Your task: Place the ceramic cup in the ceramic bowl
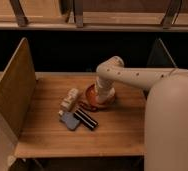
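Observation:
The orange-red ceramic bowl point(90, 95) stands on the wooden table point(47, 135), just right of its middle. Only the bowl's left rim shows, because my arm's end covers the rest. My gripper point(105, 96) points down into or just over the bowl, at the end of the pale arm point(137, 77) that reaches in from the right. I cannot make out the ceramic cup; if it is at the gripper, the wrist hides it.
A pale blocky item point(70, 99) lies just left of the bowl. A blue-grey flat item point(69, 121) and a dark bar point(86, 119) lie in front of it. A slanted wooden side panel point(14, 92) bounds the table's left. My bulky arm link point(172, 125) fills the right.

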`<state>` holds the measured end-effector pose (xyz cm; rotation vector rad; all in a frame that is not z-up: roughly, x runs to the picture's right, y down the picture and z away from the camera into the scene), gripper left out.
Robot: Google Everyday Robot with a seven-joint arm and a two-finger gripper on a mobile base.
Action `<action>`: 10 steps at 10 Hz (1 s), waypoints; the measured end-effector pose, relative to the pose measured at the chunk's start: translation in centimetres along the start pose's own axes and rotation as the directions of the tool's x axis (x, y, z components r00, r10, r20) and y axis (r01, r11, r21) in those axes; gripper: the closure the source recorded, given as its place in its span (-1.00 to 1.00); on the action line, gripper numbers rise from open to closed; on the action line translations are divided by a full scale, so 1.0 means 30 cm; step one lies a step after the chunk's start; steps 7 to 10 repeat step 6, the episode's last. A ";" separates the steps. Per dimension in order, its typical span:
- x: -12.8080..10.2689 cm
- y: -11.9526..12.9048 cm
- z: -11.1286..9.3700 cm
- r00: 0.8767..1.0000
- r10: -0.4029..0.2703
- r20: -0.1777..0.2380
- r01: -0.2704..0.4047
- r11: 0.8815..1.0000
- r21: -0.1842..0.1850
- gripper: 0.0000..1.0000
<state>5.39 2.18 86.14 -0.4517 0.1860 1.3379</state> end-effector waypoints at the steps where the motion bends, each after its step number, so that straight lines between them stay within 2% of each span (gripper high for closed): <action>1: 0.000 0.002 -0.005 1.000 0.006 0.001 -0.006 1.000 -0.004 -0.60; 4: -0.028 0.018 -0.061 0.999 0.015 0.029 -0.015 1.000 -0.010 -0.60; 6: -0.071 0.045 -0.170 0.997 0.036 0.071 -0.036 0.999 -0.010 -0.60; 10: -0.071 0.045 -0.170 0.997 0.036 0.071 -0.036 0.999 -0.010 -0.60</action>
